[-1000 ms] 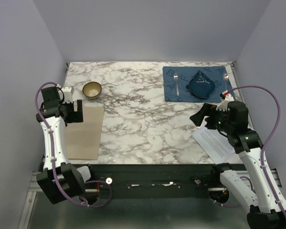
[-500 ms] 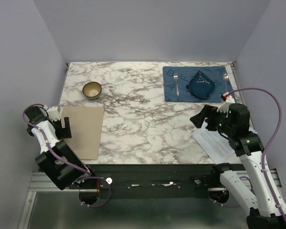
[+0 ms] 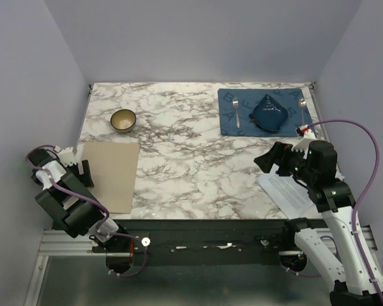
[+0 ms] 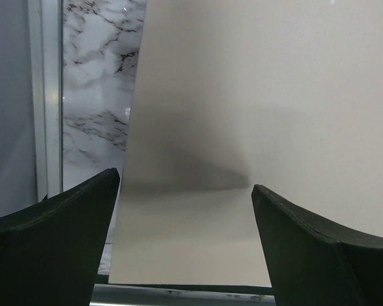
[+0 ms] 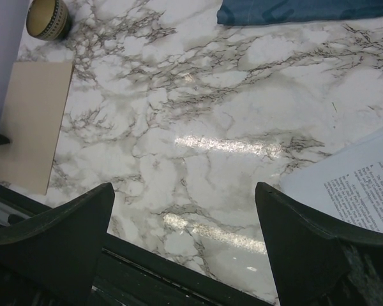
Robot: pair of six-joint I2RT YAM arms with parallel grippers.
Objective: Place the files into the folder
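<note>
Here, the files (image 3: 287,191) lie on the near right part of the marble table (image 3: 191,153), close to its near edge. They form a white stack with small black print, and your right arm covers part of it. The folder (image 3: 112,175) lies flat on the near left part, well apart from the files, and you see only one tan leaf of it.

Your right gripper (image 3: 272,159) hangs above the bare marble just left of the files, with its fingers wide apart and nothing between them. Your left gripper (image 3: 84,171) is low at the left edge of the folder, also spread wide and empty. In its wrist view the tan card fills the space between the two dark fingers (image 4: 57,242). Whether they touch the card you cannot tell.

A small bowl (image 3: 123,120) stands just beyond the folder. At the far right a blue placemat (image 3: 226,118) carries a dark blue folded cloth (image 3: 269,113) with a utensil on each side of it.
</note>
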